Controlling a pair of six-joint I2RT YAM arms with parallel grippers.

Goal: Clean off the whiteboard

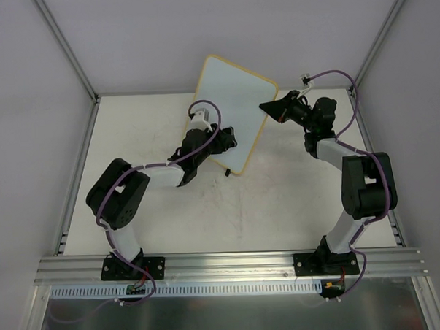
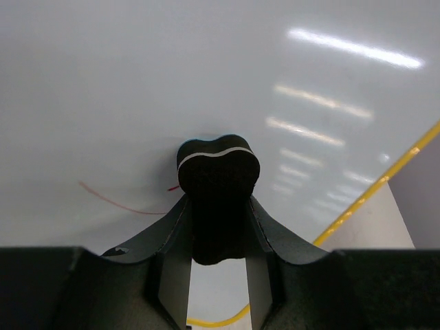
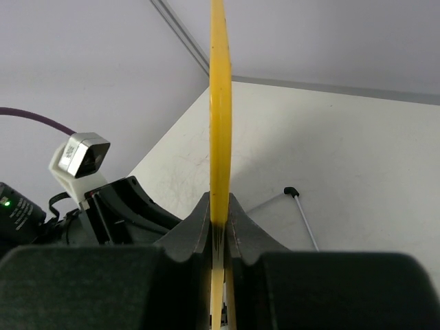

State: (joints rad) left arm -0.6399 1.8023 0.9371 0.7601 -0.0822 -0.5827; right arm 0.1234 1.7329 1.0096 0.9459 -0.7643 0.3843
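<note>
My right gripper [image 3: 220,216] clamps the whiteboard's [image 2: 137,82] yellow rim [image 3: 220,103]; my left gripper [image 2: 218,220] holds an eraser [image 2: 217,165] against its face.

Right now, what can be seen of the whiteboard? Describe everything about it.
The whiteboard is a glossy white rectangle with rounded corners and a thin yellow rim, tilted up from the table. The right gripper is shut on its right edge. The left gripper holds a black eraser against its face. A thin red line is drawn beside the eraser. A small black foot shows at its lower edge.
</note>
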